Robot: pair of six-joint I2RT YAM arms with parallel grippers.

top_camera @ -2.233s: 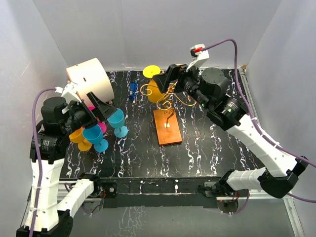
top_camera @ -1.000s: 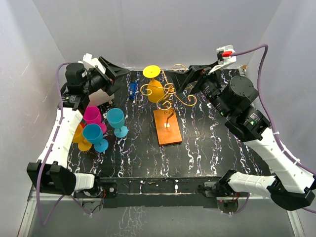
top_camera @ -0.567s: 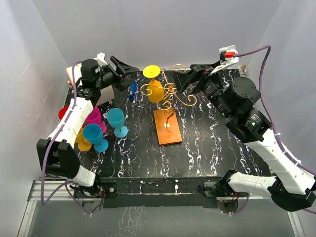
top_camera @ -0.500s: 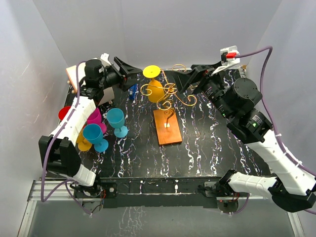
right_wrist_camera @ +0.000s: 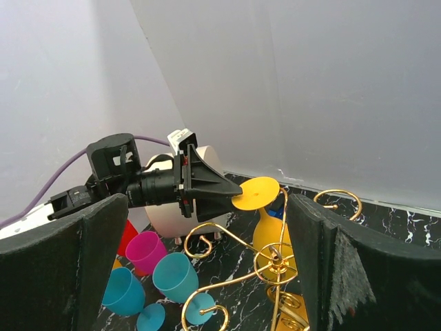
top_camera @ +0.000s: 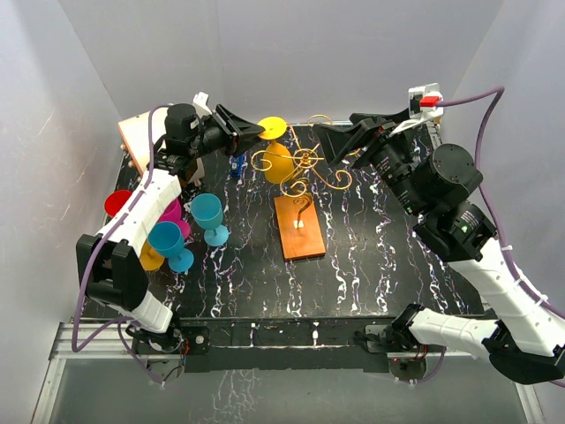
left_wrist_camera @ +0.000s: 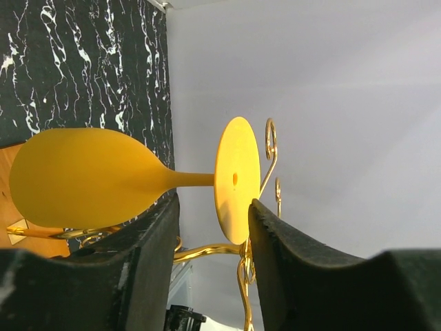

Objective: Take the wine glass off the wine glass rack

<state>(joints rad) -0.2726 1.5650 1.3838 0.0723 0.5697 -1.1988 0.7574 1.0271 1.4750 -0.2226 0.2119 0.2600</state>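
Top external view gives you pale grey walls (top_camera: 309,53) closing in three sides of a black table (top_camera: 380,265) veined with white. Your right gripper (top_camera: 334,134) hangs above the far right of the table with its jaws spread wide and nothing between them, facing the rack's curls. Your left gripper (top_camera: 252,130) reaches in from the far left. In the left wrist view its jaws stand partway apart with the foot of the wine glass between them. One finger sits right at the rim of the foot and the other is clear of it, and you cannot tell whether either one touches. The wine glass rack (top_camera: 298,231) stands mid-table on its orange-brown wooden base, its gold scrolls rising toward the far edge between the two grippers. A cream drum (top_camera: 134,141) sits in the far left corner, behind your left arm. The wine glass (top_camera: 278,162), yellow, hangs upside down in the scrolls with its foot uppermost. Under your left arm stands a cluster of cups: two blue goblets (top_camera: 208,212), a pink cup (top_camera: 177,212), an orange one (top_camera: 150,258) and a red one (top_camera: 115,201). A small blue object (top_camera: 237,163) lies just left of the rack.
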